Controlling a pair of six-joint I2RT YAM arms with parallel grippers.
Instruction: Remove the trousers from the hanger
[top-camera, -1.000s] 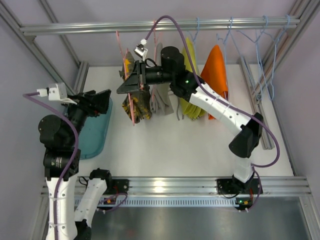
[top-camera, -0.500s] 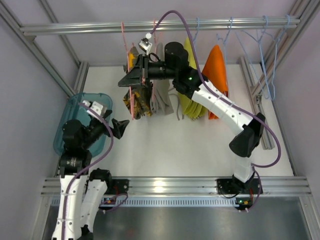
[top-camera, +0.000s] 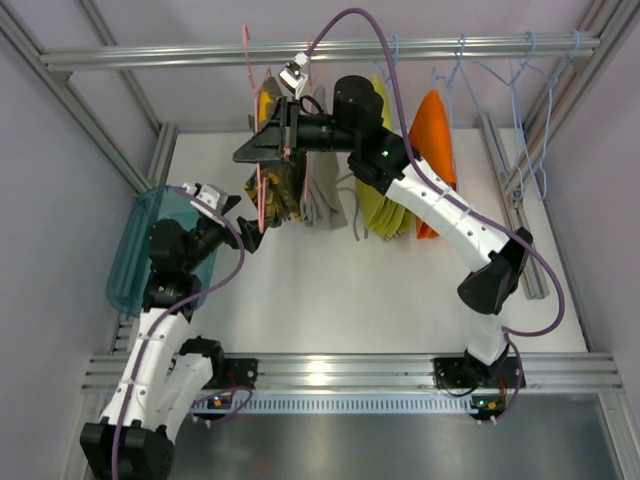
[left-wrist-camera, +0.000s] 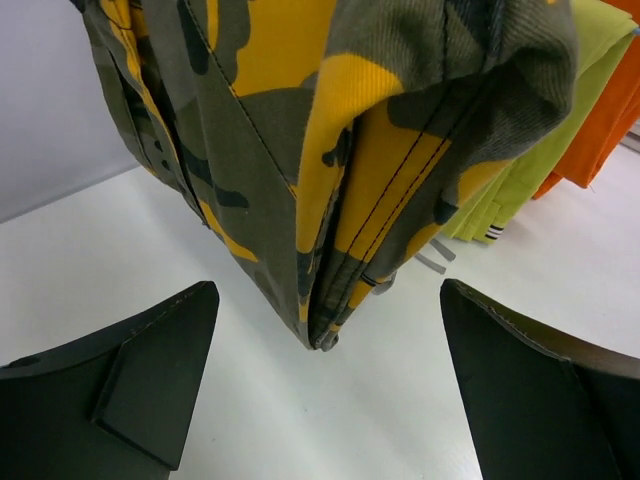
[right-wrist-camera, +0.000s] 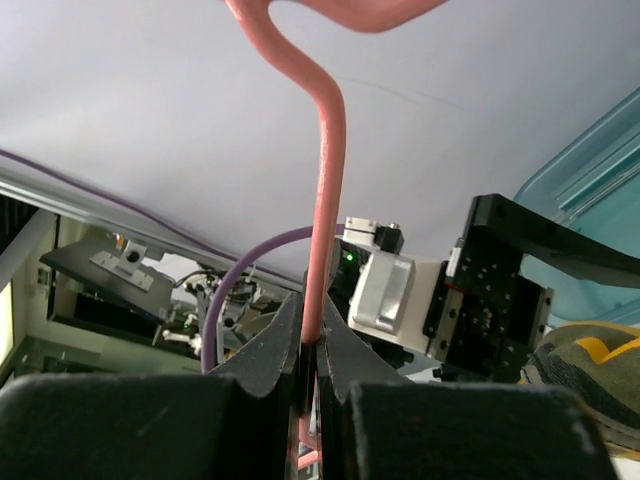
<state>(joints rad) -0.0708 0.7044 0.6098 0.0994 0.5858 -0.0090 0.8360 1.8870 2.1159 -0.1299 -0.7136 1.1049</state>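
While the right gripper (right-wrist-camera: 312, 322) pinches the pink hanger (right-wrist-camera: 328, 150), the left gripper (left-wrist-camera: 327, 310) gapes under camouflage trousers (left-wrist-camera: 300, 100), its arm across the teal bin (top-camera: 126, 248).

A teal tray (top-camera: 128, 262) sits at nine o'clock on the white worktop (top-camera: 360, 290). Lime cloth (top-camera: 386, 216) and orange cloth (top-camera: 432, 135) hang toward one o'clock.

Wearing white shells (top-camera: 440, 215) over black joints (top-camera: 490, 280), trailing purple cables (right-wrist-camera: 207, 335), glowing one tiny green light (top-camera: 383, 154), ending in flat black fingers (left-wrist-camera: 150, 385).
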